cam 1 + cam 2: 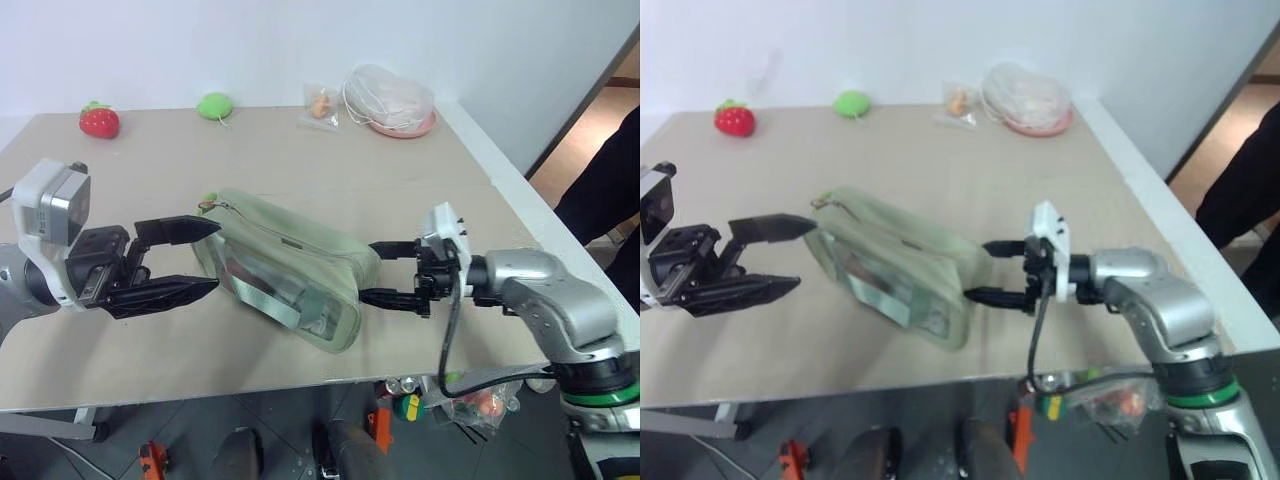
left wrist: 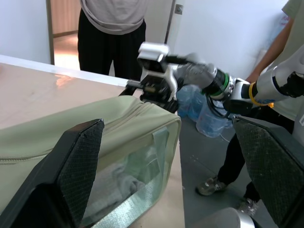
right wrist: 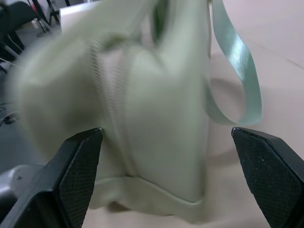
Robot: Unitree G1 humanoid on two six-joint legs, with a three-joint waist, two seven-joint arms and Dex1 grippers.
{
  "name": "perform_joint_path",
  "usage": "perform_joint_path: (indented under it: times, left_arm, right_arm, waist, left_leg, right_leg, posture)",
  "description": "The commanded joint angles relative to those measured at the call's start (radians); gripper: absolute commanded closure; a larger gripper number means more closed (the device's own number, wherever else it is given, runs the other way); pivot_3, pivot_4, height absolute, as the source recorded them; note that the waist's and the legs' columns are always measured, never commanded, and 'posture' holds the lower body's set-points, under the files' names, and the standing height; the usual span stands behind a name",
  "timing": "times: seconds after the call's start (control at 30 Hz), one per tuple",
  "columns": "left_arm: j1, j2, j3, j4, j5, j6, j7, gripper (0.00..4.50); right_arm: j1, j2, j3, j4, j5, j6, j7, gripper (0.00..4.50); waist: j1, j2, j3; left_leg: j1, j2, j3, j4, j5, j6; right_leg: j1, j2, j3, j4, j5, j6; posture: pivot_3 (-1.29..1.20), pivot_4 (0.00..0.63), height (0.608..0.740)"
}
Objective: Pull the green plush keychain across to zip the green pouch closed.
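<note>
Surface: you had a beige matte surface (image 1: 300, 160); its near edge ran just below the pouch, its right edge by the right arm.
Green pouch: the green pouch (image 1: 285, 265) lay mid-surface, a soft pale sage rectangle with clear plastic sides, a webbing strap (image 3: 237, 57) and a top zipper.
Keychain: you could not make out the green plush keychain; a small cord or pull showed at the pouch's 10 o'clock corner.
Left gripper: your left gripper (image 1: 195, 258) sat at the pouch's 9 o'clock end, jaws wide, holding nothing.
Right gripper: your right gripper (image 1: 385, 272) sat at the 3 o'clock end, jaws wide, straddling that end.
Open room: bare surface lay toward 12 o'clock, before a red strawberry plush (image 1: 99, 120), a round green plush (image 1: 214, 105) and bagged items (image 1: 392, 98).
Writing: none was readable.
</note>
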Motion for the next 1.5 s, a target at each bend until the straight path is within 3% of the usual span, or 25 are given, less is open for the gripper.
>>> perform_joint_path:
  times: [0.03,0.37,0.4,0.57,0.9,1.2,1.37,1.5]
  left_arm:
    - [0.002,-0.008,0.032,-0.007,-0.026,-0.021,0.018,0.00]
    - [0.037,-0.021,0.110,0.045,-0.067,-0.029,0.069,0.00]
    - [0.041,-0.023,0.123,0.058,-0.072,-0.029,0.076,0.00]
    - [0.077,-0.025,0.217,0.131,-0.125,-0.009,0.131,0.00]
    - [0.238,0.005,0.472,0.223,-0.228,0.072,0.258,0.00]
    - [0.363,0.029,0.626,0.171,-0.320,0.137,0.335,0.00]
    - [0.371,0.035,0.628,0.150,-0.352,0.147,0.363,0.00]
    - [0.355,0.037,0.604,0.146,-0.364,0.145,0.378,0.00]
  right_arm:
    - [-0.026,0.024,-0.001,0.013,-0.016,-0.055,0.030,0.81]
    - [-0.077,0.018,0.007,0.069,-0.019,-0.093,0.187,4.27]
    - [-0.097,0.018,0.012,0.081,-0.019,-0.102,0.216,4.37]
    - [-0.234,0.037,0.087,0.202,-0.092,-0.217,0.367,4.45]
    - [-0.544,0.249,0.156,0.640,-0.204,-0.530,0.542,4.45]
    - [-0.631,0.392,0.252,0.839,-0.122,-0.618,0.543,4.45]
    - [-0.610,0.456,0.260,1.026,-0.267,-0.773,0.512,4.45]
    - [-0.628,0.454,0.247,1.106,-0.319,-0.835,0.391,4.45]
  waist:
    - [0.001,0.000,0.000]
    - [0.002,0.000,0.000]
    - [0.001,0.000,0.000]
    - [-0.004,0.000,0.000]
    - [-0.018,0.000,0.000]
    - [-0.020,0.000,0.000]
    - [-0.017,-0.001,0.000]
    - [-0.017,-0.001,0.000]
  left_leg:
    - [-0.001,0.000,0.000,0.000,0.000,0.000]
    - [0.000,0.000,0.000,0.001,0.000,0.000]
    - [0.000,0.000,0.000,0.001,0.000,0.000]
    - [0.000,0.001,0.000,0.001,0.000,0.000]
    - [0.000,0.003,-0.001,0.000,0.000,0.000]
    - [0.000,0.005,0.000,0.000,0.000,-0.001]
    - [0.000,0.004,-0.001,0.000,0.000,-0.001]
    - [0.000,0.003,0.000,0.000,0.000,-0.001]
  right_leg:
    - [0.000,0.000,0.000,0.000,0.000,0.000]
    - [0.000,-0.001,-0.001,0.000,0.000,0.000]
    - [0.000,-0.001,-0.001,0.000,0.000,0.000]
    - [0.000,0.000,-0.001,0.000,0.000,0.000]
    - [-0.001,0.001,-0.002,0.001,0.000,-0.003]
    - [-0.001,-0.001,-0.002,0.001,0.000,-0.003]
    - [0.000,-0.002,-0.002,0.002,0.000,-0.003]
    - [0.000,-0.003,-0.002,0.002,0.000,-0.003]
  posture:
    - [0.00,0.150,0.740]
    - [0.00,0.150,0.740]
    - [0.00,0.150,0.740]
    - [0.00,0.150,0.740]
    - [0.00,0.150,0.740]
    - [0.00,0.150,0.740]
    - [0.00,0.150,0.740]
    - [0.00,0.150,0.740]
